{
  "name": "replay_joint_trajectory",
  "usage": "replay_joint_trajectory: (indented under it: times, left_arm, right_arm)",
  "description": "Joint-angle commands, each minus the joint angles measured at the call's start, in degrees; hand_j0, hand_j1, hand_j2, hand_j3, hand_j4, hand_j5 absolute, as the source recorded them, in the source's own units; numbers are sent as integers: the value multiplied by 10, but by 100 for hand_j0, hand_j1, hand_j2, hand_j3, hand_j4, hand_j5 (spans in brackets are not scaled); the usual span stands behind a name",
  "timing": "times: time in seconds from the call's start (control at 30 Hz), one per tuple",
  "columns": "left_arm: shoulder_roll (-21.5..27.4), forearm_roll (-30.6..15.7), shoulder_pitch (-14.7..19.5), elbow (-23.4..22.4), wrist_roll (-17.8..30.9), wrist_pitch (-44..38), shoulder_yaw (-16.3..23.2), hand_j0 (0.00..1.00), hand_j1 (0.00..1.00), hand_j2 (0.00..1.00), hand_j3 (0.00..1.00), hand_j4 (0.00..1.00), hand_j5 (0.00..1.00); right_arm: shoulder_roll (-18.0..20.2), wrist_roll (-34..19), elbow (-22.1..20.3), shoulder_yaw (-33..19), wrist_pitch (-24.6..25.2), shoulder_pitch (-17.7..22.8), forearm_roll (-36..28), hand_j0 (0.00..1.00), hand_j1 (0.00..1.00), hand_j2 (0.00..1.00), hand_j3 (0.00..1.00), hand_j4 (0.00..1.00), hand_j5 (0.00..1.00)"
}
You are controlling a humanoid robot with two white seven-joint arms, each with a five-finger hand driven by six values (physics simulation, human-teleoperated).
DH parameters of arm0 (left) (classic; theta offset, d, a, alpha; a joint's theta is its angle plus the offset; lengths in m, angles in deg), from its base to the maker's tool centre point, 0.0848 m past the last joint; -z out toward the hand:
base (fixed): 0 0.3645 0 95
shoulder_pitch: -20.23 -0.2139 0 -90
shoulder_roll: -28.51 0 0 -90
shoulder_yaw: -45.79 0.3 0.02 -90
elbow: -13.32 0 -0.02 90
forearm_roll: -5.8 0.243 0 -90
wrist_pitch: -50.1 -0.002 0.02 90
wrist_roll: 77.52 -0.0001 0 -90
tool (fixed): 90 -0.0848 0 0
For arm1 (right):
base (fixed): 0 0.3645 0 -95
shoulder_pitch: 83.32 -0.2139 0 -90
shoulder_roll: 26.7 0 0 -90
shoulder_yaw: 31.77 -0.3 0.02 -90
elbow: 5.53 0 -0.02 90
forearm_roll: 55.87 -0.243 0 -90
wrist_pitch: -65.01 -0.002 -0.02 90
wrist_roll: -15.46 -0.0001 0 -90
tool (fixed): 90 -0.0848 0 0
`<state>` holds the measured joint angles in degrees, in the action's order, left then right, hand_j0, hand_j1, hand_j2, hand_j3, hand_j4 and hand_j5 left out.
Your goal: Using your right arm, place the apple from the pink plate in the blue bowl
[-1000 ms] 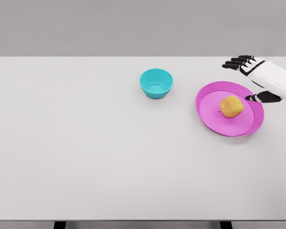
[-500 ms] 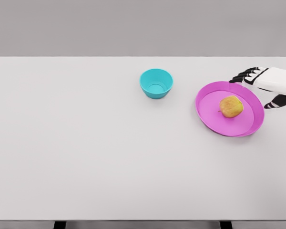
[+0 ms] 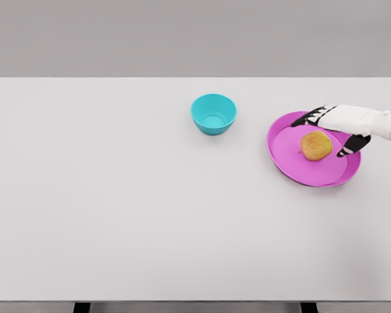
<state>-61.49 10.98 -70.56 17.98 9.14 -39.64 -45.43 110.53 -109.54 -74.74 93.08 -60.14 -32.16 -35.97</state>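
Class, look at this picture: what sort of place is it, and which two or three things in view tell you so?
Probably a simulated tabletop test scene, not a real kitchen: a bare white table against a blank grey wall, holding only a blue bowl and a pink plate with an apple, and a white robot right hand reaching in.

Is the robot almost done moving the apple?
Not yet. The apple sits on the pink plate. The right hand is over the plate's far side, fingers open around the apple, not gripping. Grabbing, lifting and dropping it into the empty blue bowl remain.

Right hand [image 3: 331,125] spread around apple [image 3: 316,145] on pink plate [image 3: 293,164]
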Motion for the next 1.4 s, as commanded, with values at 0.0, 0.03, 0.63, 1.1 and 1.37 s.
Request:
replay_joint_trajectory:
  times: [0.0,0.03,0.63,1.1,1.37]
  left_arm:
    - [0,0,0,0,0,0,0,100,100,100,100,100,100]
    - [0,0,0,0,0,0,0,100,100,100,100,100,100]
    - [0,0,0,0,0,0,0,100,100,100,100,100,100]
    - [0,0,0,0,0,0,0,100,100,100,100,100,100]
    - [0,0,0,0,0,0,0,100,100,100,100,100,100]
  right_arm:
    - [-11,0,18,16,1,-1,-3,100,100,100,100,100,100]
    - [-11,0,21,22,1,-4,-3,100,100,100,100,100,100]
    - [-21,0,51,41,1,-11,-4,49,49,49,49,49,49]
    - [-73,0,55,35,1,-79,-5,46,46,46,46,46,46]
    - [-151,0,84,35,1,-126,21,46,46,46,46,46,46]
